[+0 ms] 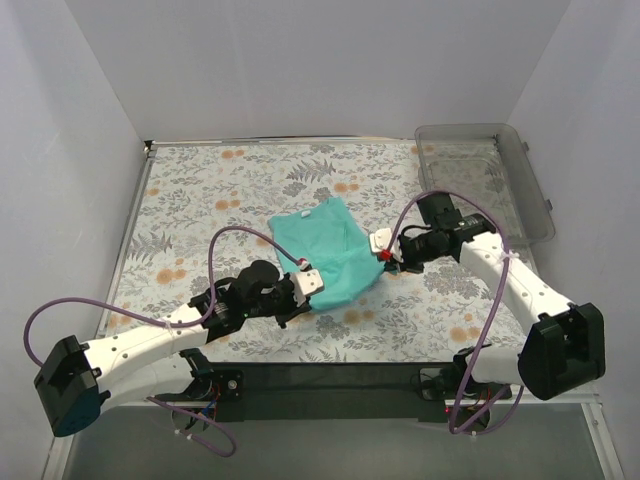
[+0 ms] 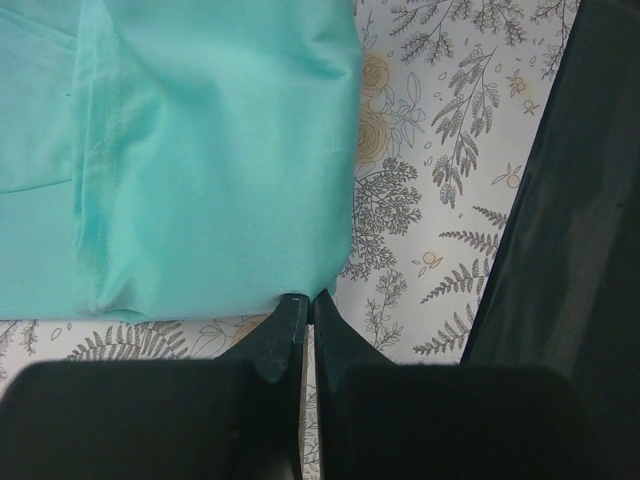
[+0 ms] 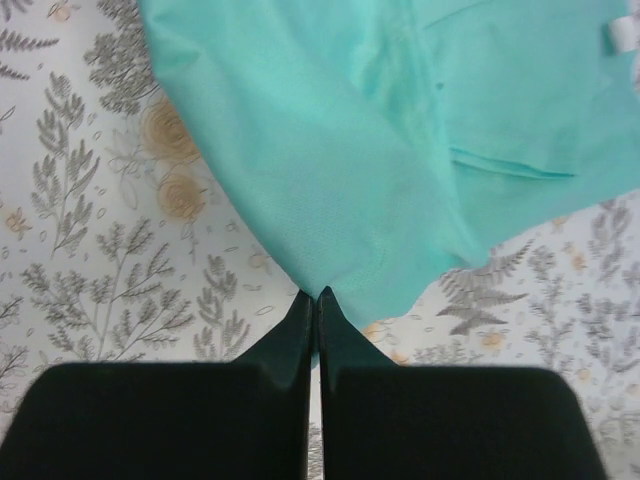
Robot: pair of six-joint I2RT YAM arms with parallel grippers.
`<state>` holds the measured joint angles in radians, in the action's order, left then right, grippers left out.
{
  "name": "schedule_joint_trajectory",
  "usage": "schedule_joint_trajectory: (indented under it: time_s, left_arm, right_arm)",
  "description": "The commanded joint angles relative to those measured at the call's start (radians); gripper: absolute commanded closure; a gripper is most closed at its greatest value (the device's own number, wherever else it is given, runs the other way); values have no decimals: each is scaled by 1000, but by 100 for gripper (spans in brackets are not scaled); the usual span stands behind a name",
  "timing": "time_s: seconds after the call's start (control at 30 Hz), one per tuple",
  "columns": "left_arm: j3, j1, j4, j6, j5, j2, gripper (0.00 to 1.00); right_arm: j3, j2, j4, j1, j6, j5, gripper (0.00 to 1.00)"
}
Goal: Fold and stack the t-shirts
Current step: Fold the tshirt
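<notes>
- Floral-print surface (image 1: 200, 200), plain white walls all round, and a clear bin (image 1: 490, 175) parked at the far right corner.
- The teal t-shirt (image 1: 330, 245) lies mid-surface between the two arms. It's a rough, partly doubled-over shape, not a tidy rectangle yet.
- The left gripper (image 2: 308, 300) has its fingers closed on the shirt's near corner. The right gripper (image 3: 316, 296) has its fingers pinched on a pulled-out point of the edge on the other side.
- This looks like a fold-over step. Best bet is to lift both corners level, carry them across at the same pace, and hold the cloth lightly taut so it doesn't sag or twist.
- The fabric is plain and soft with no print. A stitched hem shows, and a small white label (image 3: 622, 38) peeks in at the edge of the right wrist view.
</notes>
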<state>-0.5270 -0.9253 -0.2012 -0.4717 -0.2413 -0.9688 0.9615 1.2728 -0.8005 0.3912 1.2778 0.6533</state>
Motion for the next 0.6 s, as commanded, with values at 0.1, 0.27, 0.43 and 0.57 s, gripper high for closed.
schedule_joint_trajectory:
  time_s: [0.1,0.27,0.43,0.57]
  left_arm:
    - [-65,0,-29,108,95,18,100]
    - [-68,35,29,166,164,24,100]
    - [-79,117,77,200,174,9,100]
    - [-90,180,134,222,148,12,100]
  right_arm:
    - [249,105,-25,3,-115,39,99]
    - [393,204,-29,1,-130,26,99]
    - [479,276,-31,1,-146,17,99]
    - [536,304,-28,1,-163,25,99]
